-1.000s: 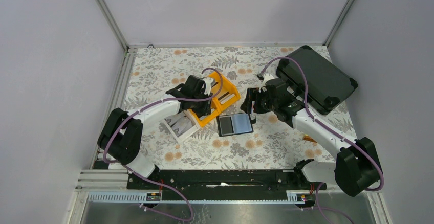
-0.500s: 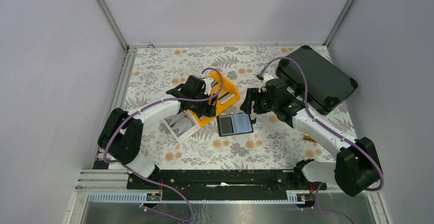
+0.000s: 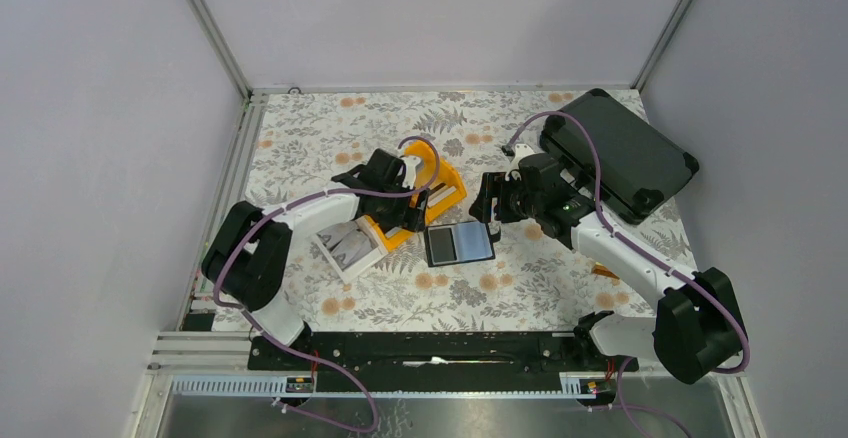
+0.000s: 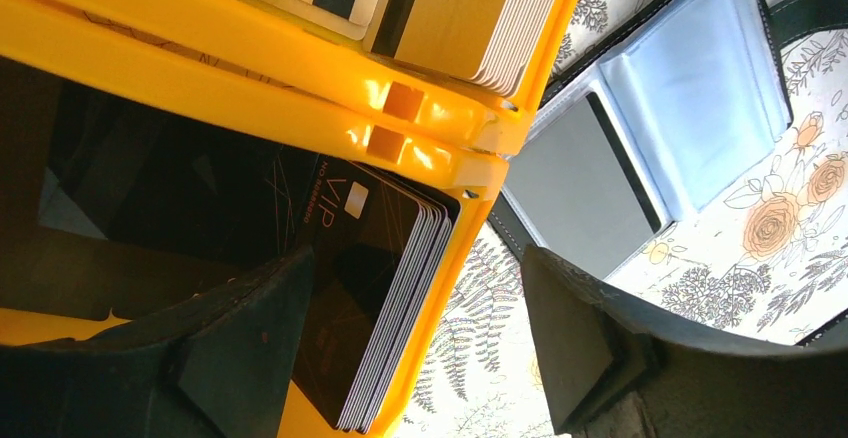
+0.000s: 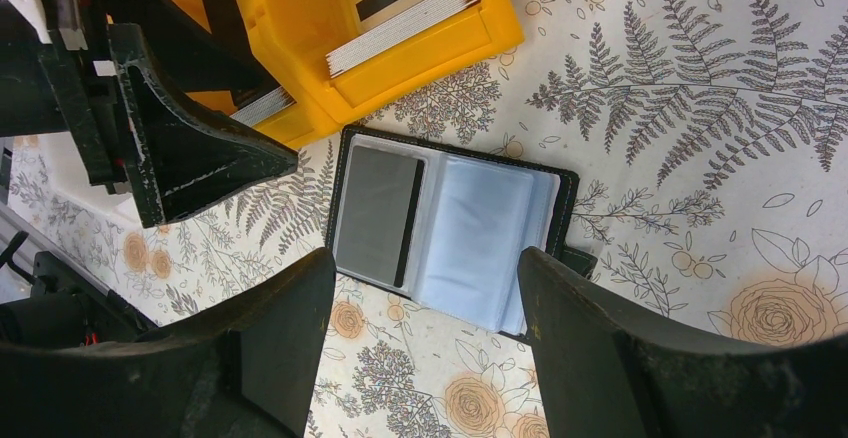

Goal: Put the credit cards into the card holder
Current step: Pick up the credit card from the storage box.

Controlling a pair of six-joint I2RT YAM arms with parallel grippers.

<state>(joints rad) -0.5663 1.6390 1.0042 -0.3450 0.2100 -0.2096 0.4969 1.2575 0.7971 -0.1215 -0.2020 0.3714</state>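
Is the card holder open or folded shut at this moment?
Open. The card holder lies spread flat, inside facing up: a grey card fills one pocket, and the light-blue pocket beside it looks empty.

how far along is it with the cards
Early on. Done: one grey card sits in a pocket of the open wallet. In hand: nothing; the left gripper is open at the black cards in the yellow bin, and the right gripper is open above the wallet. Left: the stacks in the bin; the light-blue pocket looks empty.
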